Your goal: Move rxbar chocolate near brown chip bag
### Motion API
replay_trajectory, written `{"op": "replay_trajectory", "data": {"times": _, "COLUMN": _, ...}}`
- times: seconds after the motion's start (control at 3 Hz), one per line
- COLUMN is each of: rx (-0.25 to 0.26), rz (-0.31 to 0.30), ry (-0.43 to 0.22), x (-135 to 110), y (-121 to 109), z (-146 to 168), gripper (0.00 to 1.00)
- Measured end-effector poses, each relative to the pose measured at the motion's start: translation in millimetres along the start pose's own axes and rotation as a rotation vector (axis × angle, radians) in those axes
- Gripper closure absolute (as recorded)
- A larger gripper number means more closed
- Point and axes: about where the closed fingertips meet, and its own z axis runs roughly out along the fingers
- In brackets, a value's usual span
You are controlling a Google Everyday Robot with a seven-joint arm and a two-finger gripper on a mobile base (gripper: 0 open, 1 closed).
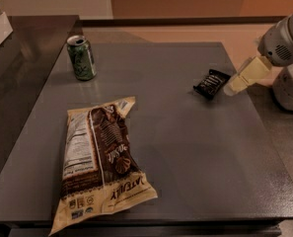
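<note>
The gripper hovers, and I cannot tell whether its jaws are apart. The rxbar chocolate lies just left of them, seemingly the target, with the brown chip bag well beyond.

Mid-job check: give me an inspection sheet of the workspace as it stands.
Surface: grey table, flat.
Job's things: rxbar chocolate lies flat near the right edge; brown chip bag lies lengthwise at front left, well apart from it.
Clutter: green soda can upright at back left.
Tool: tool low beside the rxbar chocolate's right end; contact cannot be told.
Cables: nothing seen.
Surroundings: dark counter on the left, tan floor behind.
</note>
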Motion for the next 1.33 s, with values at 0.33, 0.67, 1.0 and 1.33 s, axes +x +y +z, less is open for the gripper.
{"op": "replay_trajectory", "data": {"times": 0.33, "rx": -0.047, "rz": 0.006, "ry": -0.047, "x": -7, "y": -15, "z": 38, "gripper": 0.0}}
{"op": "replay_trajectory", "data": {"times": 0.67, "rx": -0.099, "rz": 0.012, "ry": -0.063, "x": -8, "y": -19, "z": 72, "gripper": 0.0}}
{"op": "replay_trajectory", "data": {"times": 1.0, "rx": -0.148, "rz": 0.009, "ry": -0.063, "x": -7, "y": -17, "z": 95, "gripper": 0.0}}
{"op": "replay_trajectory", "data": {"times": 1.33, "rx": -0.19, "rz": 0.004, "ry": -0.066, "x": -5, "y": -9, "z": 108, "gripper": 0.0}}
